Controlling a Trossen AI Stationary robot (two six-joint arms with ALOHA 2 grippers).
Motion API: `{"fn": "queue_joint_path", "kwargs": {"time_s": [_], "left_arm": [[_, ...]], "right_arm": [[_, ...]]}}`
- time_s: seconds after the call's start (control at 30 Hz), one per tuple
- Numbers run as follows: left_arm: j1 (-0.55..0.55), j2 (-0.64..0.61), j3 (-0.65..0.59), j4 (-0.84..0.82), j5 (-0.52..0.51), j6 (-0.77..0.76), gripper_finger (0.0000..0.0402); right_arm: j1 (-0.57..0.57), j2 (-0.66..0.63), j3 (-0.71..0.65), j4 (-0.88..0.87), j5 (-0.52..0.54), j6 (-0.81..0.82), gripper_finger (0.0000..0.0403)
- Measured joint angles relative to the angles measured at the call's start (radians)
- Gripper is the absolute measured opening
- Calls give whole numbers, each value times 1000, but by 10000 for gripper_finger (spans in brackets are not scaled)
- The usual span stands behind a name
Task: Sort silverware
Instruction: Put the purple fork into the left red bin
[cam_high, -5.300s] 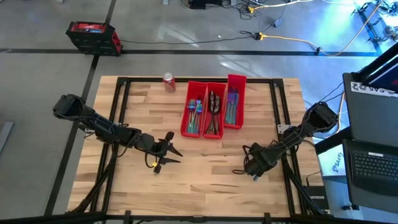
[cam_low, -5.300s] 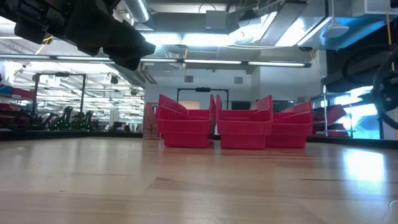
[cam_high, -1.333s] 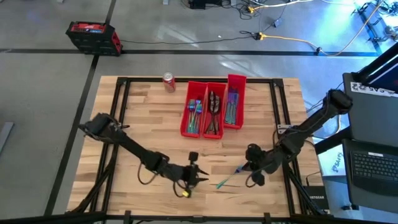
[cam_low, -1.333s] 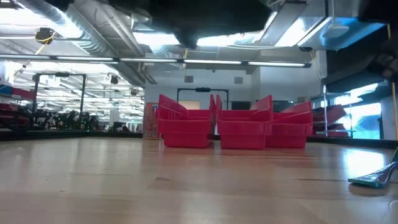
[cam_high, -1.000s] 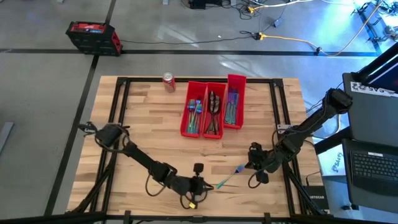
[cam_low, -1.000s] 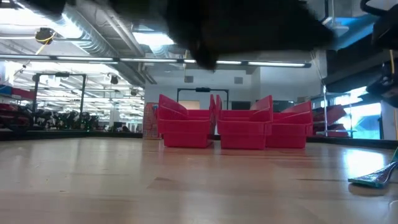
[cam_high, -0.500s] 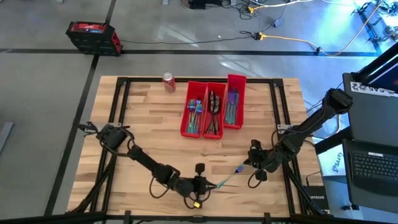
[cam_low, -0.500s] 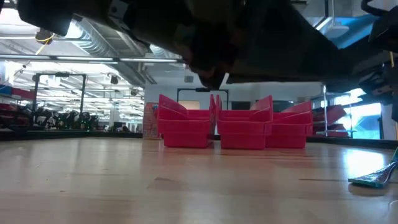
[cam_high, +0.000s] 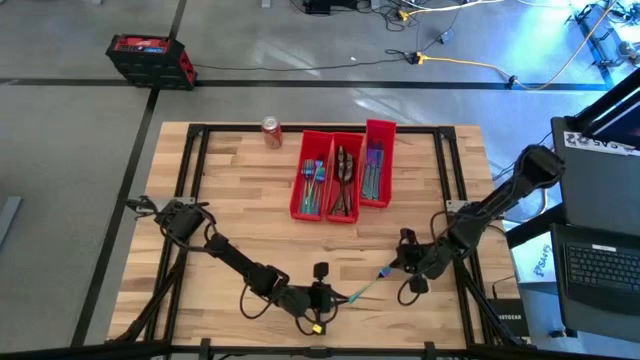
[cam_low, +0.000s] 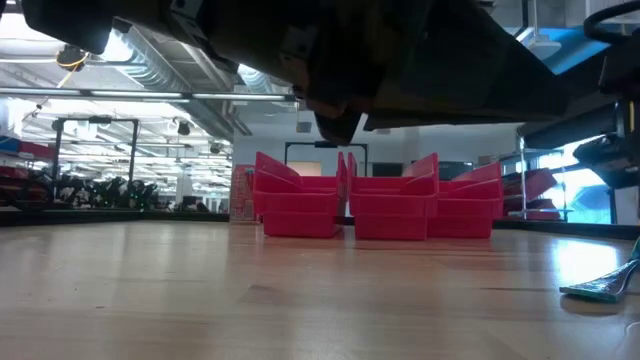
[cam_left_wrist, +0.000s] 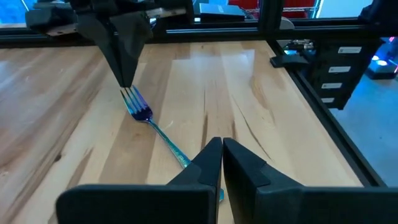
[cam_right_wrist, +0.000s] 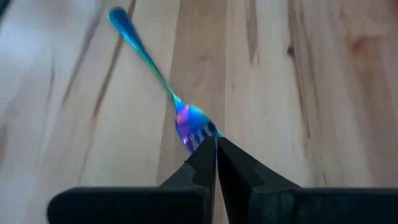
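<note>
One iridescent teal-blue fork (cam_high: 365, 289) lies slanted near the table's front edge, between my two grippers. My right gripper (cam_high: 390, 270) is shut at its tine end. My left gripper (cam_high: 338, 297) is shut at the handle end; in the left wrist view the handle (cam_left_wrist: 165, 137) runs under its fingers (cam_left_wrist: 211, 155). The rest of the silverware fills three red bins (cam_high: 343, 175) at the far middle. My right gripper pinches the fork's tines (cam_right_wrist: 198, 135) at the free ends of its two fingers, slanting down from the table's right side. The tine end is raised and the handle's end (cam_low: 590, 290) rests on the wood. My left gripper is over the handle's end; whether it touches, I cannot tell.
A red soda can (cam_high: 271, 131) stands at the far edge, left of the bins. Bare wood spreads between the bins and the grippers. Black frame rails (cam_high: 450, 180) run along the table's sides, and a laptop (cam_high: 600, 265) sits off the right edge.
My left gripper has slid a little toward the table's right edge, up to the fork's handle end, and rolled slightly. My right gripper has moved to the left. The fork has moved and now stretches between the grippers, handle end on the wood.
</note>
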Motion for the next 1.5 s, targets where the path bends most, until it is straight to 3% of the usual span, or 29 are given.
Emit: {"fn": "queue_joint_path", "kwargs": {"time_s": [0.4,0.47,0.63,0.83,0.97,1.17,1.23,1.4,1.5], "left_arm": [[0,0,0,1,0,-28,0],[0,0,0,3,0,-120,1],[0,-1,0,-60,8,-556,1],[-3,-1,-1,-82,-2,-824,16],[-7,-1,-1,-76,-3,-951,62],[-12,-1,-1,-44,36,-1286,162],[-15,-1,-1,-10,45,-1332,195],[-21,-1,-1,101,-20,-1442,269],[-19,-4,-1,111,-35,-1611,293]], "right_arm": [[0,105,0,24,4,27,0],[0,108,0,34,4,29,0],[0,109,0,44,4,30,0],[0,109,0,44,4,48,0],[0,109,0,44,4,50,0],[0,109,0,44,10,75,0],[0,109,0,44,17,114,0],[0,109,0,44,19,128,0],[0,109,0,44,19,128,0]]}}
